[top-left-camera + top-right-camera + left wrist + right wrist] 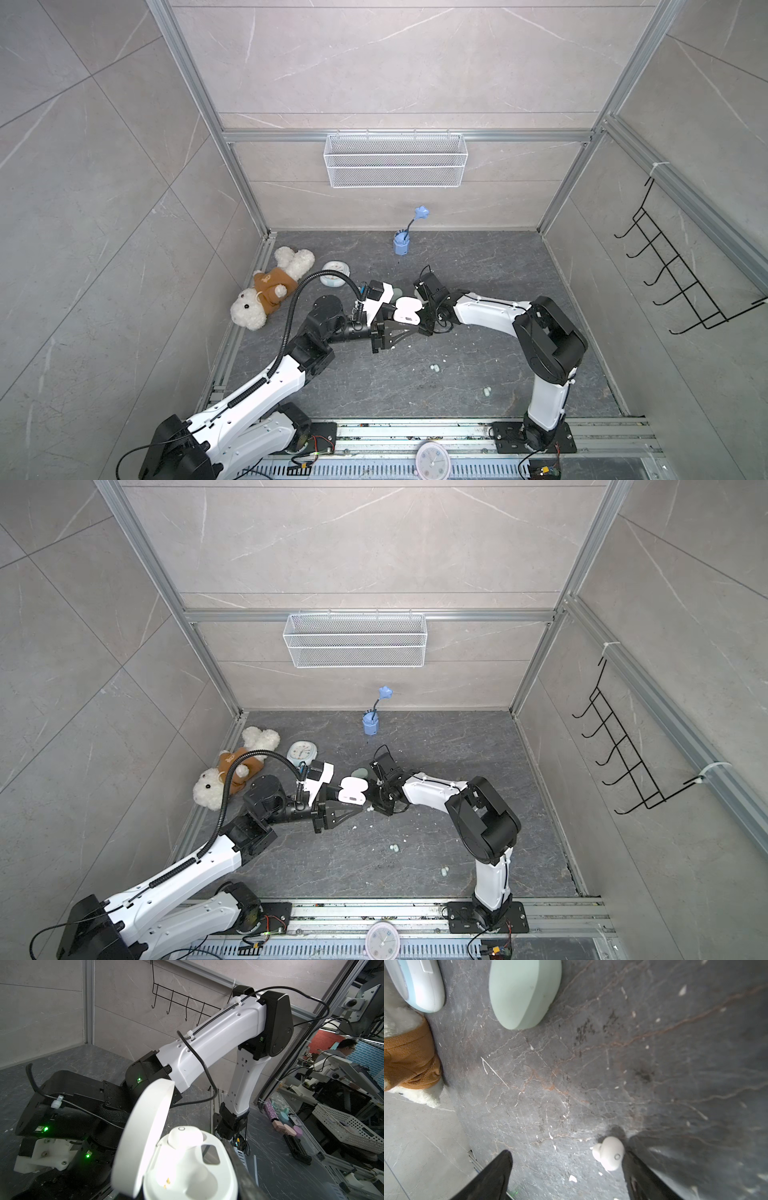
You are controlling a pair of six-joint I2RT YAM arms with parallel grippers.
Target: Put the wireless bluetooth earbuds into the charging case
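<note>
**Right hand poised over the 2nd white earbud**

The left hand [405, 320] is clamped tight on the white charging case [182, 1159], its lid [145, 1136] swung open. 1 white earbud [185, 1136] sits seated, and the other socket [197, 1180] is empty. The right hand [566, 1155] hangs low over the counter [591, 1064], jaws wide and holding nothing. A loose white earbud [609, 1153] lies between its fingers, hard beside 1 of them. The step in hand looks like picking that bud. Next, the jaws probably need centring before they close, or the glossy bud may squirt away. A mint green earbud [435, 367] and a further mint green earbud [487, 390] lie nearer the arm bases.
</note>
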